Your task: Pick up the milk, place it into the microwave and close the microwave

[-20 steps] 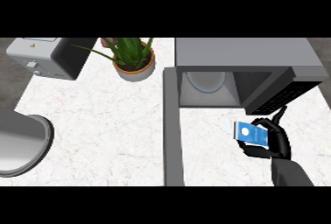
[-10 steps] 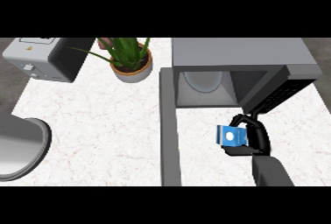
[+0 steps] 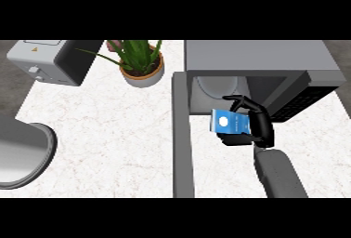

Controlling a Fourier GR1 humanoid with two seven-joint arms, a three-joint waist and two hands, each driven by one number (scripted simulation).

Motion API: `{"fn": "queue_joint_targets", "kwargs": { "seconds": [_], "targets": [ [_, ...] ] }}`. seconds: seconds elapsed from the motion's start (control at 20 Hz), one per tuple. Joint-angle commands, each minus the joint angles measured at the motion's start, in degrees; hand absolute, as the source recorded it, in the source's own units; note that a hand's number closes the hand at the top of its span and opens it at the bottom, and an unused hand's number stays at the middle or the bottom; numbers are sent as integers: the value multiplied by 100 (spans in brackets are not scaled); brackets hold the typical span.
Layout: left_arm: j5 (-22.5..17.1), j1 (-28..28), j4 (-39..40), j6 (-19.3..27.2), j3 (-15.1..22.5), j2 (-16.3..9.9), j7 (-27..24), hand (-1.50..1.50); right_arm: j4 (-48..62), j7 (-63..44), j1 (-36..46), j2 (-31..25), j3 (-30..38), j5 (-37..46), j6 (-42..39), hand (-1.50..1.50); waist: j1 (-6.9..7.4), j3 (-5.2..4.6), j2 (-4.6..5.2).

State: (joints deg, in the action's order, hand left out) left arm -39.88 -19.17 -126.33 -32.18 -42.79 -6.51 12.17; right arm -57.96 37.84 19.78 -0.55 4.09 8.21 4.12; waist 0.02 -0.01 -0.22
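A blue and white milk carton (image 3: 228,123) is held in my right hand (image 3: 255,124), whose fingers and thumb curl round it. It hangs just in front of the open mouth of the grey microwave (image 3: 254,58). The microwave door (image 3: 182,135) stands swung open, running toward me at the carton's left. A pale round plate (image 3: 217,88) shows inside the cavity. My left hand does not show.
A potted green plant (image 3: 142,65) stands left of the microwave at the back. A grey toaster (image 3: 48,60) sits at the far left corner. A grey rounded bowl-like object (image 3: 17,155) lies at the left edge on the white marble counter (image 3: 109,135).
My right hand has carried the milk leftward and forward, from the microwave's right side to just before its open cavity.
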Motion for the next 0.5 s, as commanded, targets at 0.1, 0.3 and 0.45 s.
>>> {"fn": "queue_joint_targets", "kwargs": {
  "seconds": [0.1, 0.3, 0.45],
  "targets": [
    [170, 164, 45, 8, 106, 55, 40, -150, 57, -1166, 1254, 45, -144, 239, 776, 150, 75, 0, 27],
    [91, -89, 224, -326, -75, 177, -148, -150, 759, -969, 1410, -42, -275, 761, 1230, 150, 106, 0, 29],
    [56, 135, 231, -203, -26, -6, -30, -150, 1716, -1065, 2368, -241, -5, 886, 1427, 150, 154, 2, 57]
  ]
}}
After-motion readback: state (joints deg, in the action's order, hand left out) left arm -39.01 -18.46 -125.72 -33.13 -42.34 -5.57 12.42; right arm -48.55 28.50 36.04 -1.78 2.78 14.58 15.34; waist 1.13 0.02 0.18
